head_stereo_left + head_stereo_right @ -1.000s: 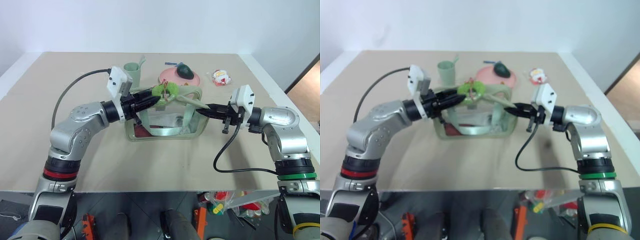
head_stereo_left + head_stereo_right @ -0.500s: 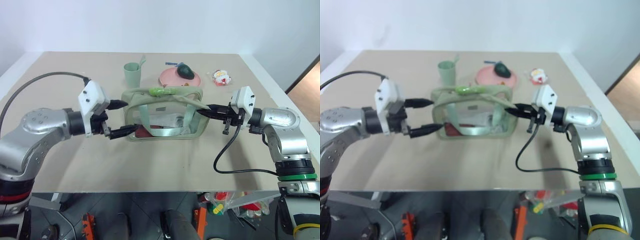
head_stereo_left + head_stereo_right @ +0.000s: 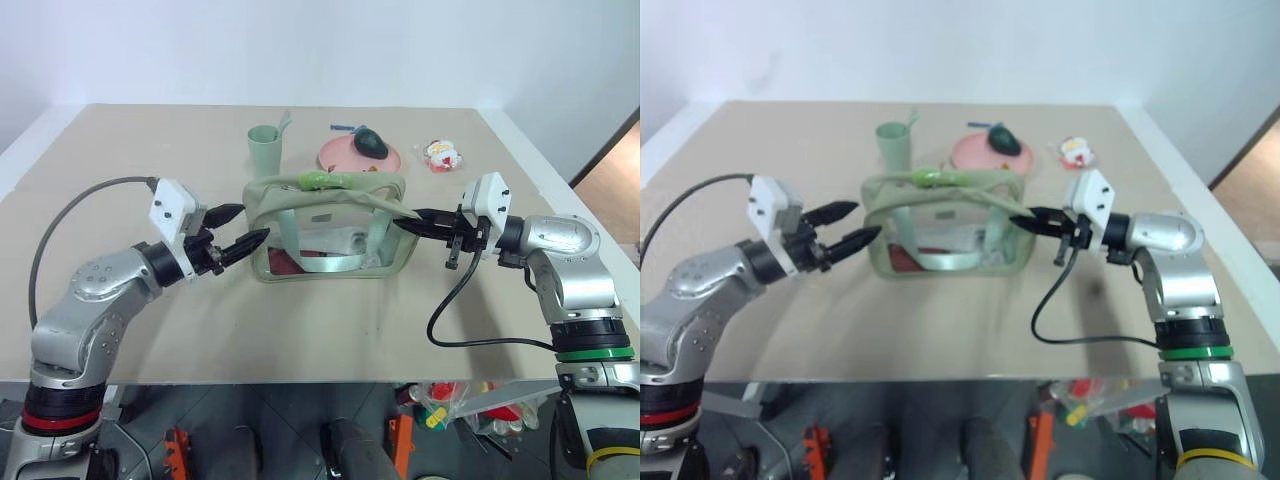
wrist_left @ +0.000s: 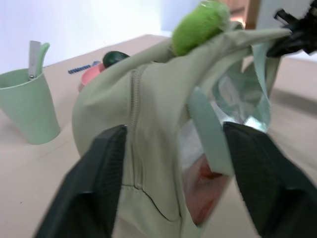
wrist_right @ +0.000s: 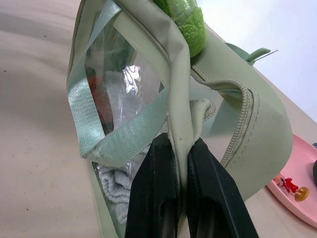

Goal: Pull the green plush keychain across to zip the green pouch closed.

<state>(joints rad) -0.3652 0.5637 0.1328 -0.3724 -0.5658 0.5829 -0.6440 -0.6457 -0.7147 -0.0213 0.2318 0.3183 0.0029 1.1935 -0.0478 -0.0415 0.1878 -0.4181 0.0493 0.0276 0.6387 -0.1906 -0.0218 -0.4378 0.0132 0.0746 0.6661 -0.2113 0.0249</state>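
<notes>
The green pouch (image 3: 330, 228) stands upright near the middle of the table (image 3: 120, 160), its clear window facing the robot and folded items visible inside. The green plush keychain (image 3: 320, 181) lies on the pouch's top, roughly midway along the zipper line.

The left gripper (image 3: 241, 228) hovers just beside the pouch's left end, jaws partly open and holding nothing; in the left wrist view the two fingers (image 4: 94, 188) straddle that end of the pouch without gripping it. The right gripper (image 3: 408, 220) is at the pouch's right end, jaws closed on a fold of pouch fabric, as the right wrist view shows with the fingers (image 5: 156, 198) pinching the seam.

Behind the pouch, toward the far table edge, stand a pale green cup (image 3: 264, 148) with a utensil in it, and a pink plate (image 3: 358, 156) carrying a dark green avocado-like toy (image 3: 371, 143). A small red and white packet (image 3: 441, 155) lies behind and to the right of the pouch.

In front of the pouch, and to its left beyond the left gripper, the table surface is bare up to the edges. A black cable (image 3: 455, 320) from the right arm loops over the table in front of the pouch's right end.
</notes>
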